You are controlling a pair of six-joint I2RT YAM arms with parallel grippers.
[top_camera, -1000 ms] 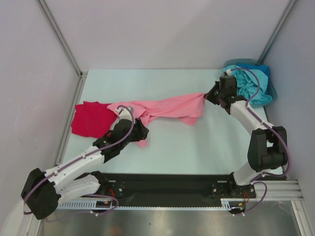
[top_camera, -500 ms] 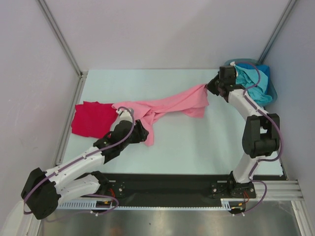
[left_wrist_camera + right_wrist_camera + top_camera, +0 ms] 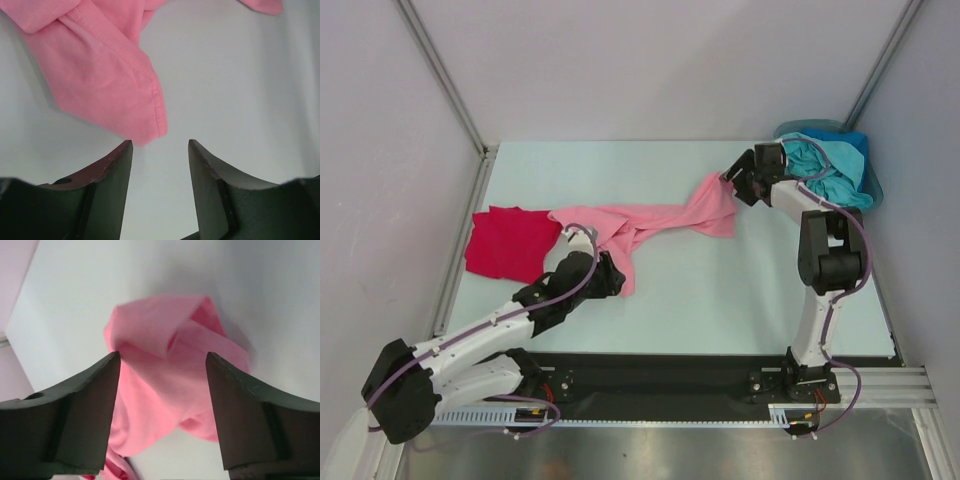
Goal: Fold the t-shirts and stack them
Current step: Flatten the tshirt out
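Where right hand (image 3: 162,354) gapes, pink t-shirt (image 3: 660,218) bunched

— Where are we?
— We take it for a robotics lab: bare panel walls (image 3: 650,70) and metal posts (image 3: 440,72) beyond the fingers (image 3: 105,190), plain pale worktop (image 3: 720,300) under them, mounting rail (image 3: 660,372) behind.
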